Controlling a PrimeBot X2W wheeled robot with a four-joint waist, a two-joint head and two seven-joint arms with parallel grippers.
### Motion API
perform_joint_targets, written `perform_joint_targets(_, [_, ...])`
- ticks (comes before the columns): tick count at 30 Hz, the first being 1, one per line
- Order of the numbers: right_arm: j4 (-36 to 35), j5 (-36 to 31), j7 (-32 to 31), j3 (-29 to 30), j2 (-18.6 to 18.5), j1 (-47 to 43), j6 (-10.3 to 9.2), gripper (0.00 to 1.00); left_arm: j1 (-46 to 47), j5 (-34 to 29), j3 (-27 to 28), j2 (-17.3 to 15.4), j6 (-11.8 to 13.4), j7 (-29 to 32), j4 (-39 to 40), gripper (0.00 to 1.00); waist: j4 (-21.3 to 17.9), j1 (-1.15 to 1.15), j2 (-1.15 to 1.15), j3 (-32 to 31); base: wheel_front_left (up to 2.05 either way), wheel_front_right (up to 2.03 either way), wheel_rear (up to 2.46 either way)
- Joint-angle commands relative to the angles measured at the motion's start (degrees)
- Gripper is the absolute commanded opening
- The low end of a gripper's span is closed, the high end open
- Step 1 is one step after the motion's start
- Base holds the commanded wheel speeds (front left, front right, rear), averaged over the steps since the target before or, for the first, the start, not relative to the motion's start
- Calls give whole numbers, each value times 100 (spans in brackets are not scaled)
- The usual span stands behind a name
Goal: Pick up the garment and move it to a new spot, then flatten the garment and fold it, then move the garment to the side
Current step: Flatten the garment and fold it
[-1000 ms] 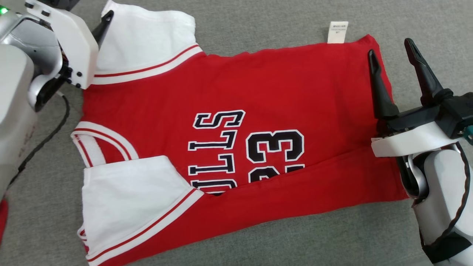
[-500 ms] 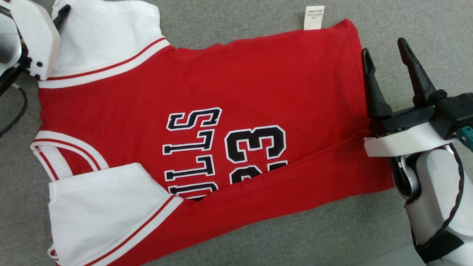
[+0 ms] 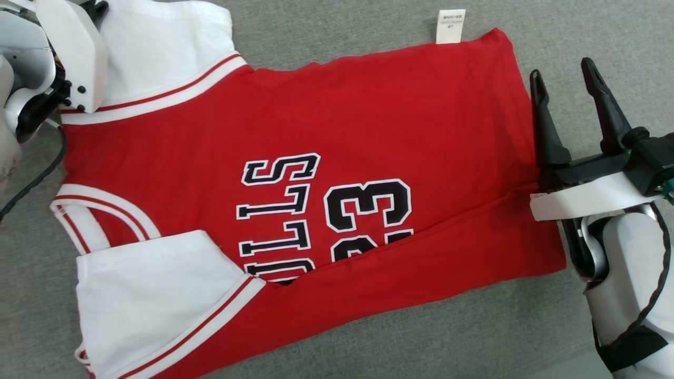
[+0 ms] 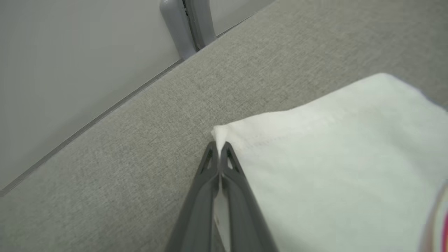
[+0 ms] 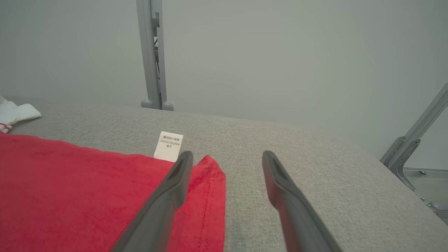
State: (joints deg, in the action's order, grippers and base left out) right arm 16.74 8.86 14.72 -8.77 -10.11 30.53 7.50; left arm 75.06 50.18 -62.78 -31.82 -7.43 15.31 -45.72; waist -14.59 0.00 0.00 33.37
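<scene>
Notably, red-and-white fabric jersey (image 3: 368, 131) lies crosswise — collar (image 3: 105, 202) left, hem (image 3: 526, 137) right — left gripper (image 4: 219, 148) pinching sleeve (image 4: 332, 157), right gripper (image 3: 561, 68) agape.

Lab-like test space, grey cloth-covered table (image 5: 315, 168), bare wall (image 5: 280, 52), metal post (image 5: 152, 52)

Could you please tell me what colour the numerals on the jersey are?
The numerals are black, outlined white; head view.

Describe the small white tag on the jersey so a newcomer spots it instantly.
Find the red jersey spread on the grey surface. Follow its far edge toward the right gripper: the care label pokes out onto the grey near that corner. It is a small printed white rectangle, unlike the big plain white sleeves.
</scene>
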Motion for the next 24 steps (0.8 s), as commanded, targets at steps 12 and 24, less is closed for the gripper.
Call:
perform_joint_targets(12, [615, 688, -1110, 213, -568, 488, -2, 100, -168, 217, -184, 320, -4, -1482, 444, 0, 986, 0, 0, -561, 0, 0, 0])
perform_joint_targets(24, [1677, 838, -2477, 281, -1001, 989, -2, 100, -366, 211, -379, 438, -3, -1785, 984, 0, 1541, 0, 0, -744, 0, 0, 0])
